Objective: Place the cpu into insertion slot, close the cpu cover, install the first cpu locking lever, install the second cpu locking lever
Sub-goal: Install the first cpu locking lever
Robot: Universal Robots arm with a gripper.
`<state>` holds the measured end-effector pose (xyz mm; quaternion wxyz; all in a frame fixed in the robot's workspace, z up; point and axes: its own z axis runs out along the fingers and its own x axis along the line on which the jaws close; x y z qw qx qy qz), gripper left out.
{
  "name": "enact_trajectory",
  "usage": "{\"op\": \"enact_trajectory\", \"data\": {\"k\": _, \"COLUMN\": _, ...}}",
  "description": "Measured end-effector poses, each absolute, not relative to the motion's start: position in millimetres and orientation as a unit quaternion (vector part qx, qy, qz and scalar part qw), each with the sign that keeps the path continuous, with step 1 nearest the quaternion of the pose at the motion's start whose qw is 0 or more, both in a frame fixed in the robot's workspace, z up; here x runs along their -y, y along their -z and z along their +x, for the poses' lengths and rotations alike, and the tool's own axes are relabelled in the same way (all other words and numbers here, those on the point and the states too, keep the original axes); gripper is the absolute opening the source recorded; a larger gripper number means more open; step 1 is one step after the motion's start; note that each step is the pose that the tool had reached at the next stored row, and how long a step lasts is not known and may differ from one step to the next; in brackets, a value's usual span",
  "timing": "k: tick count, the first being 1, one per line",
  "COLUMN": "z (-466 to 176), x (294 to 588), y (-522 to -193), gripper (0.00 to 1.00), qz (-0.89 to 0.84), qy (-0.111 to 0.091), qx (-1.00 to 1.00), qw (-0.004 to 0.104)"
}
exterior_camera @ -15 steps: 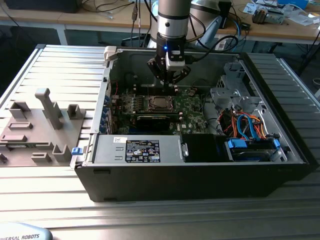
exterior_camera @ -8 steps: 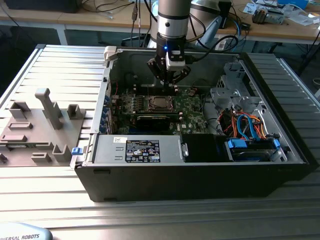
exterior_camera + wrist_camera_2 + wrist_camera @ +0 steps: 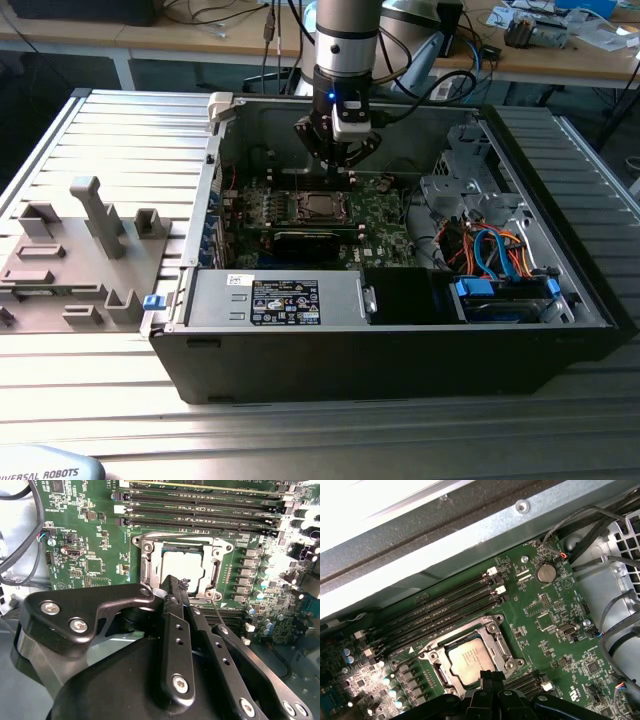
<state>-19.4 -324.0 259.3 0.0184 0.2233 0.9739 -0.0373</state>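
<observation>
— While the arm hangs inside the open computer case (image 3: pixel 560 330), where do we see the gripper (image 3: pixel 343 166)?

— We see it above the green motherboard (image 3: pixel 385 215), just over the socket area, in the exterior view. In the second wrist view the gripper (image 3: pixel 176 591) has its black fingers (image 3: pixel 170 587) drawn together at the tips, right at the near edge of the socket frame, with nothing gripped between them that we can make out.

— And the cpu?

— The cpu (image 3: pixel 181 566) lies flat in the insertion slot (image 3: pixel 147 570), its silver-grey top showing through the square window of the cpu cover (image 3: pixel 216 570), which lies down over it. In the first wrist view we find the cpu (image 3: pixel 469 659) seated the same way, beside the long black memory slots (image 3: pixel 445 612).

— What carries the case?

— It sits on the ribbed metal tabletop (image 3: pixel 120 130), with a grey fixture block (image 3: pixel 75 260) towards the exterior view's left.
</observation>
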Motion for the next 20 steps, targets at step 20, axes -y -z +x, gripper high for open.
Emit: {"op": "enact_trajectory", "data": {"k": 20, "z": -19.4, "x": 324.0, "y": -259.3, "gripper": 0.11, "qz": 0.215, "qy": 0.037, "qx": -0.976, "qw": 0.019}}
